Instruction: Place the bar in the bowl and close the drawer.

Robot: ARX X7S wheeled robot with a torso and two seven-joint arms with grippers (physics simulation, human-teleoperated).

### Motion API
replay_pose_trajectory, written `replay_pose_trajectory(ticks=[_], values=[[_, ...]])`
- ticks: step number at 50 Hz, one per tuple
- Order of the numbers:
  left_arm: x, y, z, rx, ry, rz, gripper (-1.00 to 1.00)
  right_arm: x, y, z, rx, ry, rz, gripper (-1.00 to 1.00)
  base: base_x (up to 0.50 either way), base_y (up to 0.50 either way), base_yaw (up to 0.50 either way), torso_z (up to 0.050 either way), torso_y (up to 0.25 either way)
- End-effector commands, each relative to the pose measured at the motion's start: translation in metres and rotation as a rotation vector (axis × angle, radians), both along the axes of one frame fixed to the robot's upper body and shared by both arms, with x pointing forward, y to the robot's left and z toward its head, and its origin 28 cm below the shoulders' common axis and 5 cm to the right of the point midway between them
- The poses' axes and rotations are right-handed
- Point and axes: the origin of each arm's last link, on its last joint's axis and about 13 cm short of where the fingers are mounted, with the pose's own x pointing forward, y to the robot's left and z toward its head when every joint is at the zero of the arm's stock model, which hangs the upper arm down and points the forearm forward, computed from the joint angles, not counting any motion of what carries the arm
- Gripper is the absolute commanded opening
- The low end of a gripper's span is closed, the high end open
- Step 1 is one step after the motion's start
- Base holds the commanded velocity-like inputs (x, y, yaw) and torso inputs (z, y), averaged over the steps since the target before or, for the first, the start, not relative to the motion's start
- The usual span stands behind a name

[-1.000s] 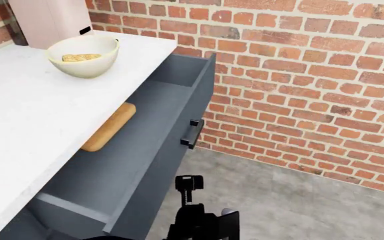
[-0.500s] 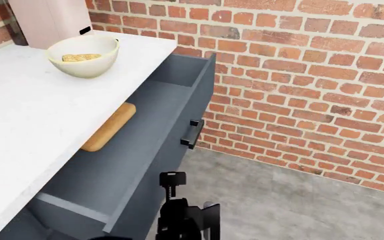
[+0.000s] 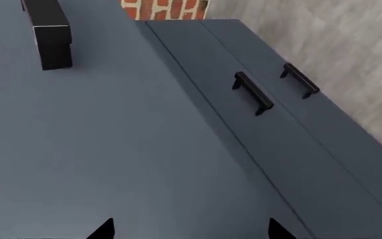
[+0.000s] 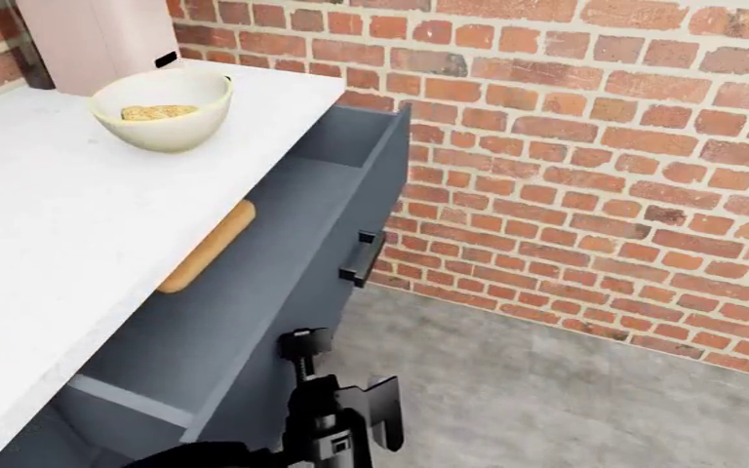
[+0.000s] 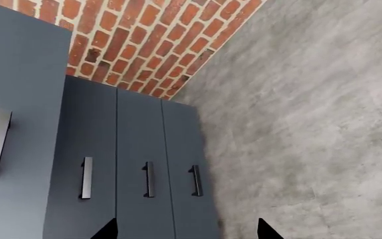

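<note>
The cream-white bowl (image 4: pixel 163 107) stands on the white counter with the tan grainy bar (image 4: pixel 157 113) lying inside it. The blue-grey drawer (image 4: pixel 335 210) stands partly open, and its black handle (image 4: pixel 362 258) also shows in the left wrist view (image 3: pixel 48 35). My left gripper (image 4: pixel 335 375) is right at the drawer front below the handle. Its fingertips (image 3: pixel 189 231) stand wide apart with nothing between them. My right gripper (image 5: pixel 187 229) is open and empty above the lower drawers and the floor; it does not show in the head view.
A light-wood cutting board (image 4: pixel 206 247) lies in the drawer, half under the white counter (image 4: pixel 50 224). More drawers with horizontal handles (image 5: pixel 149 179) are below the drawer. A brick wall (image 4: pixel 609 146) is at the right, with grey floor (image 4: pixel 570 390) below and a pink appliance (image 4: pixel 95 34) behind the bowl.
The drawer has slid part of the way in towards the counter. My left gripper has moved left along with its front. The bowl and the bar have not moved.
</note>
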Motion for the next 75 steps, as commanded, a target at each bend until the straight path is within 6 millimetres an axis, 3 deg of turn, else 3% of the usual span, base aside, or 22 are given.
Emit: replay_pose_trajectory(ticks=[1,31,75], values=[[0.013,0.013,0.002,0.002,-0.066,0.083,1.0,0.0,0.001,-0.001,0.0,-0.001,0.0,1.0,0.0,0.0,0.0,0.0,0.0],[0.039,0.039,0.007,0.027,-0.227,0.157,1.0,0.002,0.004,-0.001,-0.002,0.0,0.004,1.0,0.0,0.0,0.0,0.0,0.0],[0.058,0.082,0.019,0.142,-0.277,0.301,1.0,0.0,0.01,-0.006,-0.002,0.004,0.006,1.0,0.0,0.0,0.0,0.0,0.002]])
